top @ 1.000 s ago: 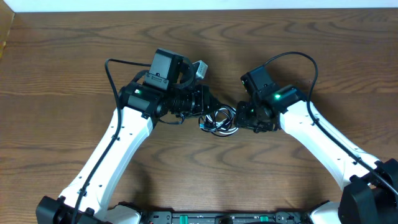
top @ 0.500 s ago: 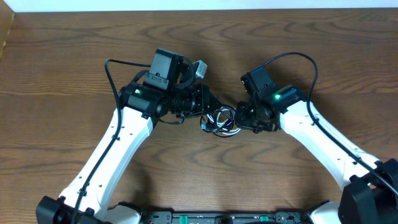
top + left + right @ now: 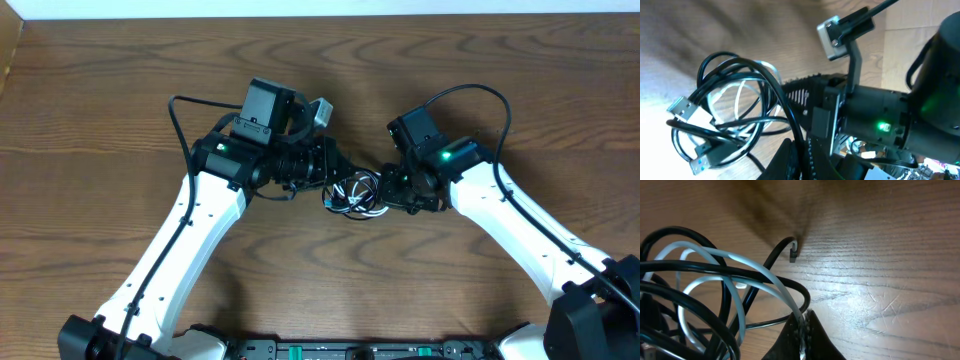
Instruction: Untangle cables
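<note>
Thin glossy black and white cables (image 3: 356, 194), a knot of round loops over the wood-grain counter (image 3: 120, 100), sit between left claw (image 3: 334, 184) and right claw (image 3: 384, 187), each clamped on strands at the bundle's opposite edges.

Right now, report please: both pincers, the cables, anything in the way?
Left pincer shut on cables. Right pincer shut on cables too. All knotted between them. No obstacle seen.

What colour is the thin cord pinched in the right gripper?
White: the thin white cord shows best in the right wrist view.
</note>
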Motion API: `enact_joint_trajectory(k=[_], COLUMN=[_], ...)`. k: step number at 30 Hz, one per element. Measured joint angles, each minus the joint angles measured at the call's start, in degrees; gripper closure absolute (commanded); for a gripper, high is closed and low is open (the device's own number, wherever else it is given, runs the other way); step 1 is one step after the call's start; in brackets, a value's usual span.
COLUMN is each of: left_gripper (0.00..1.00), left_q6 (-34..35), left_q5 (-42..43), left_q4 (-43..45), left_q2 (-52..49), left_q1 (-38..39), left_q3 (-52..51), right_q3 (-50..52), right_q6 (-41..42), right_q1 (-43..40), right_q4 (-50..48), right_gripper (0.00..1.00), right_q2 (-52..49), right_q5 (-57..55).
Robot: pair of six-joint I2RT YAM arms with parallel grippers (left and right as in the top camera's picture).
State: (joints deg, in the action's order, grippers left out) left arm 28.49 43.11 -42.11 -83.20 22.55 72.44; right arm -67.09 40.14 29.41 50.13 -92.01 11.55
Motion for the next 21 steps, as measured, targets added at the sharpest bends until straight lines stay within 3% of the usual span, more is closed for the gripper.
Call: enact_joint_trajectory(k=[6, 16, 21], left_gripper=[0.93, 0.92, 0.93], left_q6=[0.0, 4.0, 5.0], left_q5=[-7.4, -33.1, -41.8], left_q4=[-7.4, -18.6, -20.8], left_q2=[0.0, 0.0, 0.0], left_q1=[0.0, 0.0, 0.0], left_q3=[0.0, 0.0, 0.0], right_q3=[0.0, 0.2, 0.2], right_q6=[0.0, -1.2, -2.5], right_q1=[-3.7, -14.6, -20.6], right_q4=[2.4, 7.8, 7.8], right_gripper=[0.99, 0.98, 0.99], right_q2=[0.3, 5.4, 10.3], right_q5=[0.2, -0.1, -1.0])
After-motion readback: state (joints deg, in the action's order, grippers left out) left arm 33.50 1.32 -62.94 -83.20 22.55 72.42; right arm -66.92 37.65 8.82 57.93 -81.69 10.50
